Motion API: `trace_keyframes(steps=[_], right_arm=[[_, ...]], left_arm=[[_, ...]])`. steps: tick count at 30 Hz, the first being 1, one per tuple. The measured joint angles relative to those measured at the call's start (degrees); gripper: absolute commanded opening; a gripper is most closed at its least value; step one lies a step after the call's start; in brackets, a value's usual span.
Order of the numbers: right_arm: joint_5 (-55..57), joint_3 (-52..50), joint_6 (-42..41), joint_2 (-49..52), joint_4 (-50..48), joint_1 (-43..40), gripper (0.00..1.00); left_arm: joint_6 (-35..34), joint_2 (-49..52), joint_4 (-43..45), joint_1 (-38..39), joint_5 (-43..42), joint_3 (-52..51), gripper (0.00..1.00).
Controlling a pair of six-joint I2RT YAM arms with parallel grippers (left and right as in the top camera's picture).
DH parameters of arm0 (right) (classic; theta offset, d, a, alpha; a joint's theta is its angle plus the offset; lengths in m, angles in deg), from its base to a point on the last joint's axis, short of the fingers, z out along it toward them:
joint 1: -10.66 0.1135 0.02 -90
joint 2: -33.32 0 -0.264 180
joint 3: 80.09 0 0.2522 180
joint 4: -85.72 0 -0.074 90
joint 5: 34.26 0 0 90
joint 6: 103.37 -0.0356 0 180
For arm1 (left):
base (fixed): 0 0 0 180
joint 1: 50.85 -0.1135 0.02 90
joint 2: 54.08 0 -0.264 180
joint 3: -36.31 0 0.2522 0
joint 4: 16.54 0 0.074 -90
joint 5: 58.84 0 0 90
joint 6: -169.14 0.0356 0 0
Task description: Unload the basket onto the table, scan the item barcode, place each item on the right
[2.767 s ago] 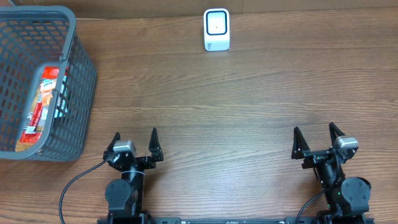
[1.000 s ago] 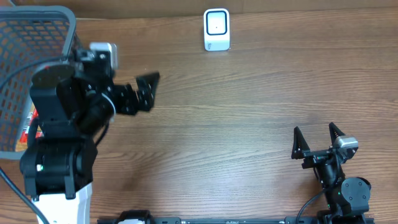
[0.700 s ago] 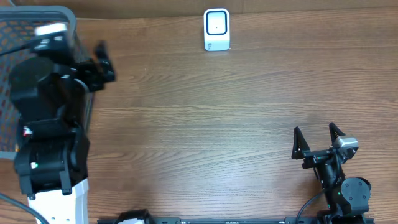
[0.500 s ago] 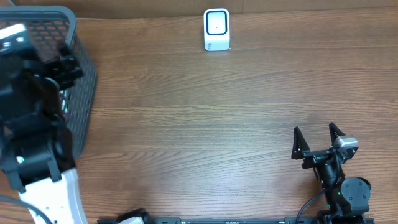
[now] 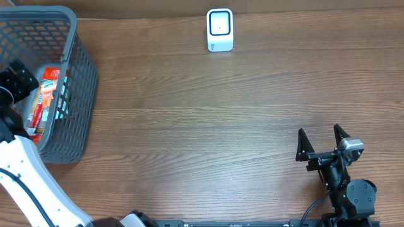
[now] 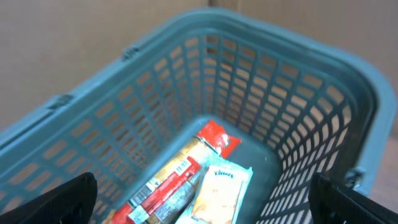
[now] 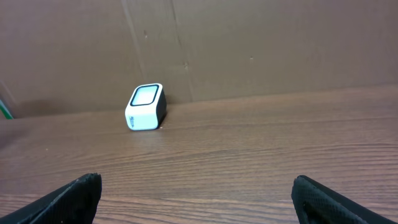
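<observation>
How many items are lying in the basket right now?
2. A long red snack pack lies on the floor of the basket. A pale packet lies against its side. The frame's lower edge cuts both off, so more may be hidden.

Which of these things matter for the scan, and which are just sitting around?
For the job: scanner, basket, red snack packet and tissue pack inside it, open left gripper above them.
Not in play: right gripper, open and parked; cardboard backdrop.
</observation>
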Motion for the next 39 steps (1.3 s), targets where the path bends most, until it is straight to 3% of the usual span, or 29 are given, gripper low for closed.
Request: trace_keyframes(steps=[22, 38, 39], right_arm=[[0.04, 0.0, 0.0, 0.0, 0.0, 0.02, 1.0], [0.02, 0.0, -0.04, 0.0, 0.0, 0.0, 1.0], [0.02, 0.0, -0.02, 0.0, -0.02, 0.0, 1.0]], left_arm=[[12.72, 19.3, -2.69, -0.66, -7.02, 0.04, 1.0], [14.49, 29.86, -3.04, -0.66, -9.9, 0.04, 1.0], [14.49, 30.16, -3.02, -0.66, -9.92, 0.04, 0.96]])
